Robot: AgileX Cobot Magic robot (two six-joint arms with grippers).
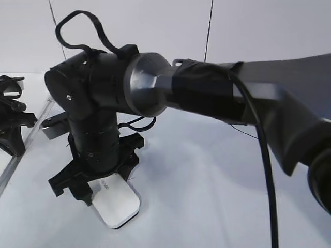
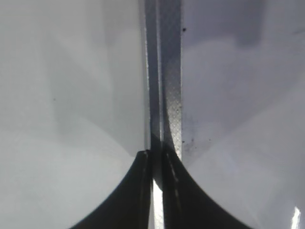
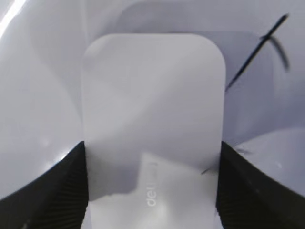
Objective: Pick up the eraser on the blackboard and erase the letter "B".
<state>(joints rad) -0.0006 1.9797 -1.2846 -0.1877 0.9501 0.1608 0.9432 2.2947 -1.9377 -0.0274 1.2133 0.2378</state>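
The white eraser (image 1: 118, 200) lies flat on the blackboard (image 1: 217, 196), a white dry-erase surface. My right gripper (image 1: 98, 178) reaches down over one end of the eraser. In the right wrist view its two black fingers (image 3: 152, 157) press against both long sides of the eraser (image 3: 152, 95), so it is shut on it. Thin black marker strokes (image 3: 267, 45) show on the board just beyond the eraser's far right corner; I cannot tell which letter they belong to. No whole "B" is in view. My left gripper (image 1: 11, 124) rests at the far left, shut and empty.
The board's grey metal frame (image 1: 15, 160) runs along the left edge, and in the left wrist view (image 2: 164, 71) it runs straight ahead of the shut fingers (image 2: 155, 155). The right arm (image 1: 232, 98) fills the upper right of the exterior view and hides much of the board.
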